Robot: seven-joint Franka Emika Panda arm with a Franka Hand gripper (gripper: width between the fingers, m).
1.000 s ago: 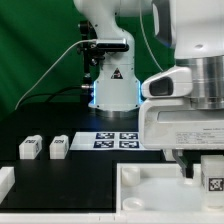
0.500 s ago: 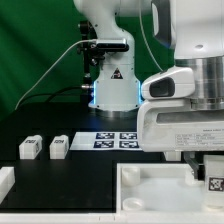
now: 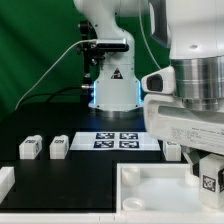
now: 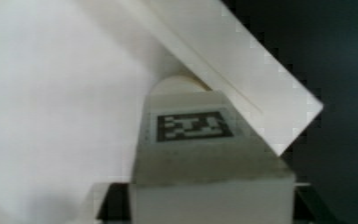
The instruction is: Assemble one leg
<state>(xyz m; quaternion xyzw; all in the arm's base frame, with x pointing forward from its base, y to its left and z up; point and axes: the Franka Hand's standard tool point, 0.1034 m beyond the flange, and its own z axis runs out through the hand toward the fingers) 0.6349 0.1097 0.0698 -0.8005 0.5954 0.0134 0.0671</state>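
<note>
My gripper (image 3: 208, 186) is shut on a leg (image 3: 209, 180), a small white post with a black-and-white tag, at the exterior view's lower right. It holds the leg just over the right part of the large white square panel (image 3: 150, 190). In the wrist view the leg (image 4: 197, 125) fills the middle between my dark fingers (image 4: 114, 200), tag facing the camera, with the panel (image 4: 51, 100) under it and the panel's edge running diagonally. Two more legs (image 3: 30, 148) (image 3: 59, 147) lie on the black table at the left.
The marker board (image 3: 118, 140) lies in front of the arm's base. A further small white part (image 3: 172, 150) lies behind my gripper. Another white part (image 3: 5, 181) sits at the lower left edge. The table is black, the backdrop green.
The arm's wrist has turned and the hand has shifted slightly to the exterior view's left, and the gripper has closed on the leg. The other parts have not moved.
</note>
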